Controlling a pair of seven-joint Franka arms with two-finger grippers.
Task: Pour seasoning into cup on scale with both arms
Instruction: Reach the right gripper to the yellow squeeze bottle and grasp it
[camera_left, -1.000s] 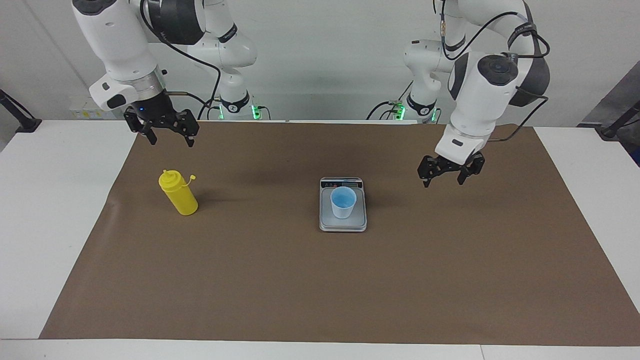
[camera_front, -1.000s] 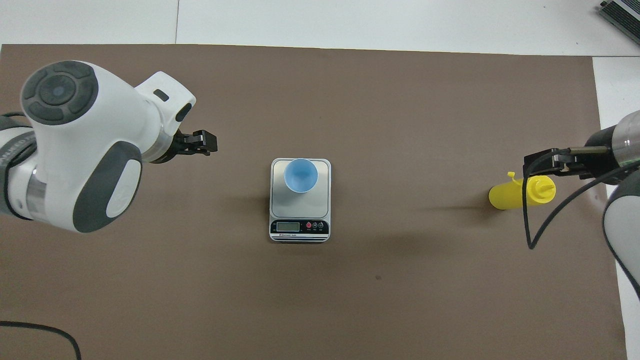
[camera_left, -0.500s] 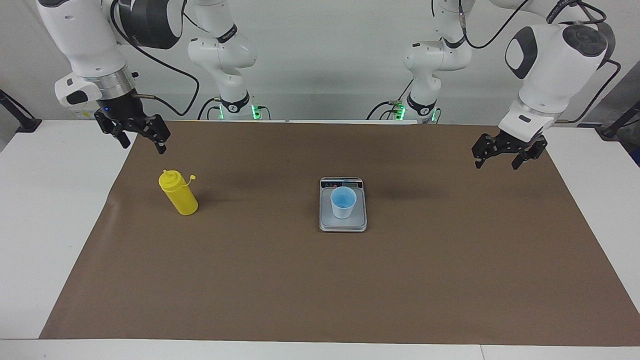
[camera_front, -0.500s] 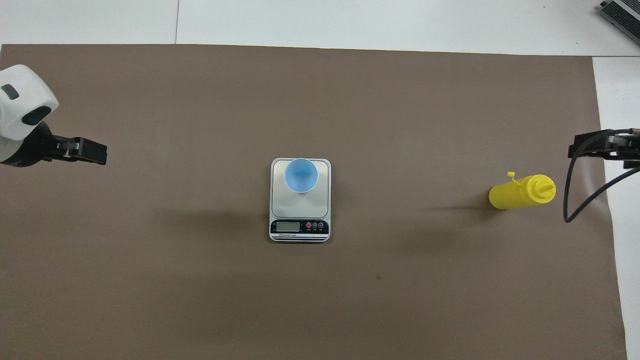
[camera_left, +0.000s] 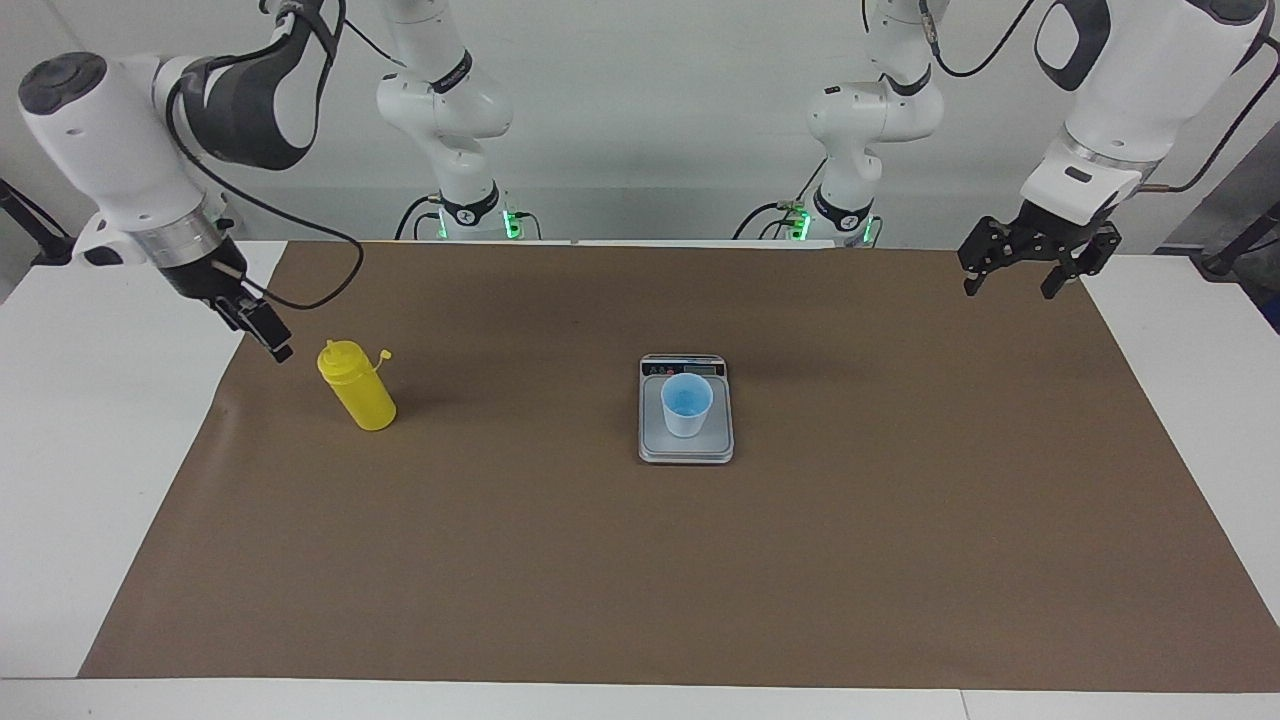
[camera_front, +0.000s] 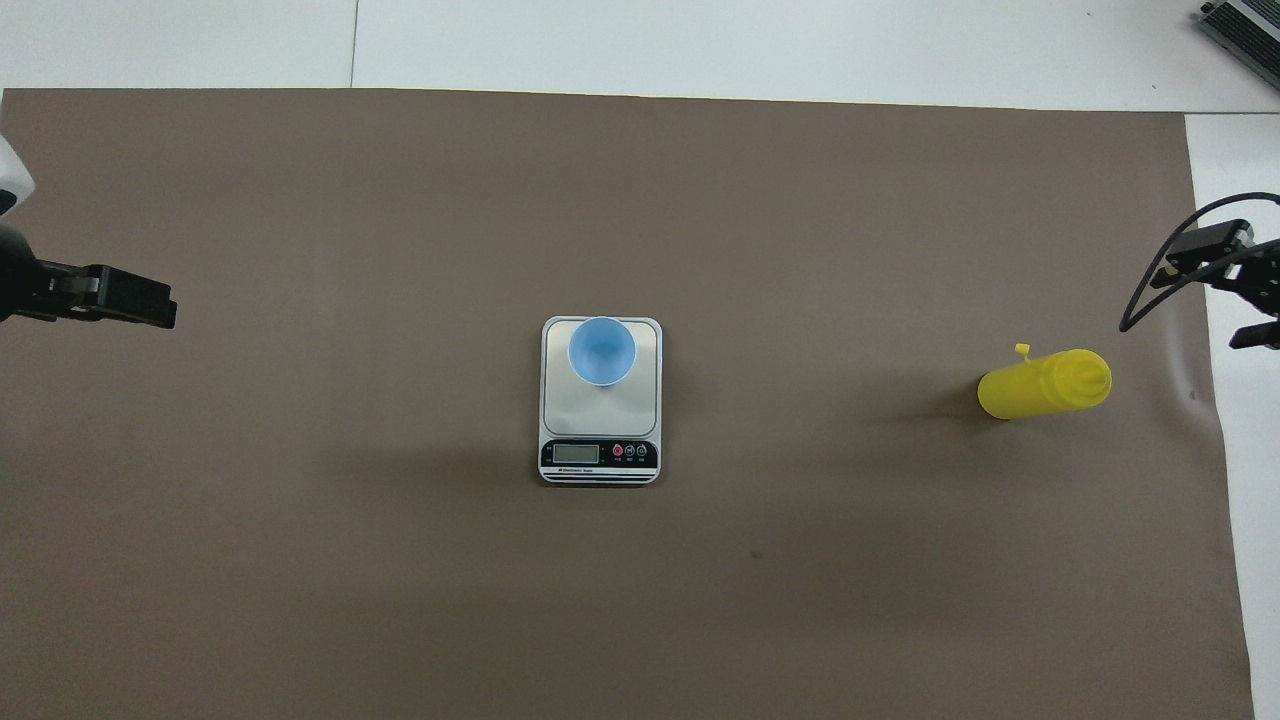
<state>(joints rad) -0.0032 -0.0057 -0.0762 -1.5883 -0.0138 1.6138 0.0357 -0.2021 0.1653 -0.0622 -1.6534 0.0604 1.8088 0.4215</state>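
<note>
The yellow seasoning bottle (camera_left: 358, 390) stands upright on the brown mat toward the right arm's end of the table; it also shows in the overhead view (camera_front: 1045, 383). The light-blue cup (camera_left: 687, 405) stands on the silver-grey scale (camera_left: 700, 450) at the mat's middle, as the overhead view shows for the cup (camera_front: 601, 351) and the scale (camera_front: 560, 405). My right gripper (camera_left: 280, 348) hangs open and empty, high over the mat's edge beside the bottle, not touching it. My left gripper (camera_left: 1008, 288) is open and empty, raised over the mat's edge at the left arm's end.
A brown mat (camera_left: 640, 580) covers most of the white table (camera_left: 90, 480). The scale's display strip (camera_front: 598, 453) faces the robots. A black cable (camera_left: 320, 290) loops down from the right arm's wrist over the mat near the bottle.
Both arms have swung outward from the middle. The right gripper turned and came down a little beside the bottle. The left gripper rose toward the mat's side edge. Bottle, cup and scale have not moved.
</note>
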